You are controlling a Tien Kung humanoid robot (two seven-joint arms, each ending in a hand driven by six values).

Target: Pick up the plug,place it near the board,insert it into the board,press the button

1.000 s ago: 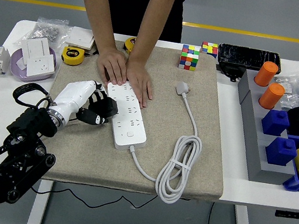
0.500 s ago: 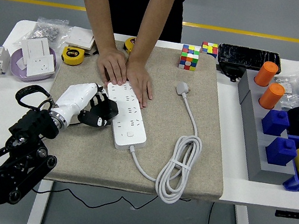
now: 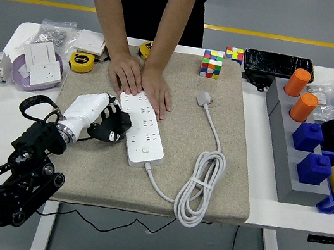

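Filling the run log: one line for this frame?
left hand: at power strip left edge | black plug: in left hand | person's hands: hold strip

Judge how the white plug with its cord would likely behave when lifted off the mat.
The plug looks small and rigid, so probably light. Its cord lies in loose coils, so it likely hangs floppy and drags. It stays tethered to the power strip.

No legible text anywhere; the yellow tape measure (image 3: 82, 61) left of the power strip (image 3: 141, 128) carries a blurred, unreadable label.
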